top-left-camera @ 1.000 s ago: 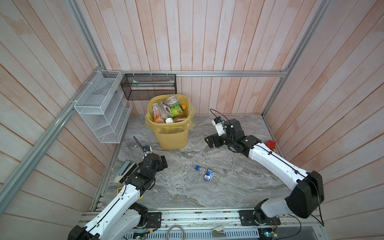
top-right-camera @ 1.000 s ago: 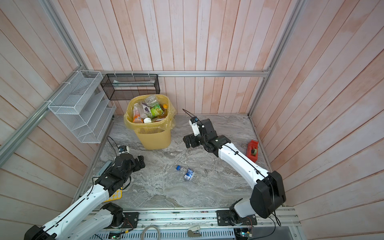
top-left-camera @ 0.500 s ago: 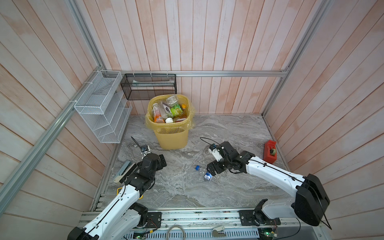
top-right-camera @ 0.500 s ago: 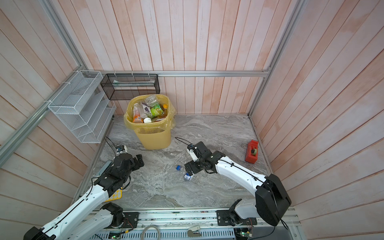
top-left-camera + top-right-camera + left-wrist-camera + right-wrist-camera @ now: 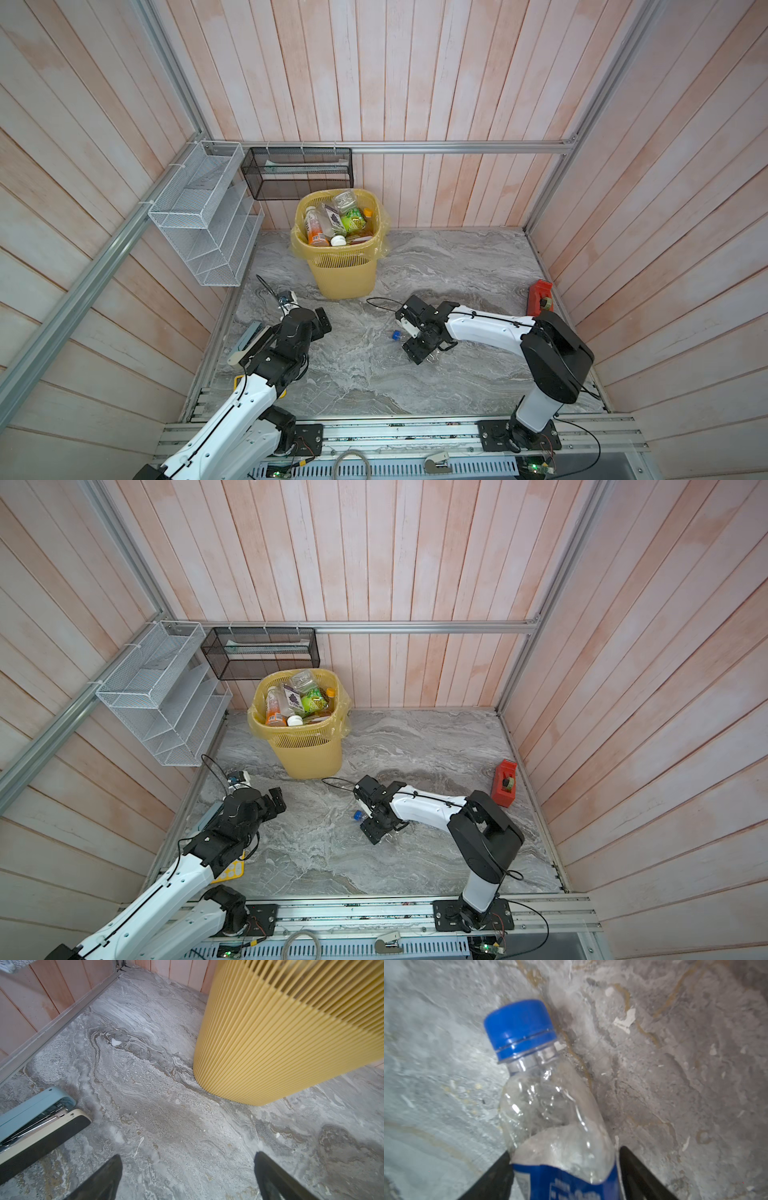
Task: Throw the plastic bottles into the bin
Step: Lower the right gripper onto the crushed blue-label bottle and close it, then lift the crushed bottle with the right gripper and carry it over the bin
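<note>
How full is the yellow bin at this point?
Nearly full: plastic bottles are piled up to about the rim of the yellow lattice bin in both top views.

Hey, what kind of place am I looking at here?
Probably a robot test cell staged as a room corner: plank walls on an aluminium frame, two arms bolted to a front rail, a yellow wastebasket of plastic bottles.

Right wrist cam: the clear crushed plastic bottle with blue cap (image 5: 550, 1109) runs off the frame's lower edge. Base unseen, label print blurred. The right gripper (image 5: 565, 1151) is cropped too, fingers (image 5: 494, 1180) mostly out of frame. Can't confirm contact with the bottle.

Both top views: gripper hides the bottle body, only the cap shows.

In the yellow lattice plastic bin (image 5: 345, 270), anything below the top layer of bottles is hidden.
</note>
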Robot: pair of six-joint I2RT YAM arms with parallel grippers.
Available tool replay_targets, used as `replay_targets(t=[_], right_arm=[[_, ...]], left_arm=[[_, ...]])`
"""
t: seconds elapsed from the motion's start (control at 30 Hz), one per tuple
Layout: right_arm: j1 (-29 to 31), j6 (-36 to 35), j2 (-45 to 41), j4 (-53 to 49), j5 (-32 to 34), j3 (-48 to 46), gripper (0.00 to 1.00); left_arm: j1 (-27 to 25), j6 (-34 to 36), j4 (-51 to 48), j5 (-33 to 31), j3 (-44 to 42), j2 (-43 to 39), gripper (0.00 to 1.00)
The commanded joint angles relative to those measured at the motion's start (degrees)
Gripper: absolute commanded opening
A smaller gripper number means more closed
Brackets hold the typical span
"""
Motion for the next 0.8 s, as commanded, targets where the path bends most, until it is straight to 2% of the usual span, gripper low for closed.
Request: replay_targets(t=[0.0, 0.2, 0.37, 0.57, 0.67, 0.77], right_arm=[[0.4, -0.7, 0.4, -2.4, 3.1, 2.0, 0.62], [0.2, -1.0, -4.5, -0.6, 3.0, 2.5, 0.49], [-4.2, -0.6, -14.8, 4.7, 1.0, 3.9, 0.43], [-14.8, -1.1, -30.2, 19.6, -1.8, 8.5, 0.43], [-17.4, -1.2, -34.5, 28.2, -0.2, 11.6, 0.44], [-17.9, -0.7, -35.4, 37.5, -0.4, 16.7, 0.45]], left_arm=[[-0.2, -0.4, -1.5, -1.5, 0.7, -0.8, 1.00], [-0.2, -0.5, -1.4, -1.7, 0.8, -0.6, 1.00], [-0.2, -0.5, -1.4, -2.1, 0.8, -0.7, 1.00], [-0.2, -0.6, -1.2, -2.4, 0.9, -0.8, 1.00], [-0.2, 0.6, -0.6, -1.6, 1.1, -0.9, 1.00], [-0.2, 1.5, -0.8, -1.5, 1.7, -0.6, 1.00]])
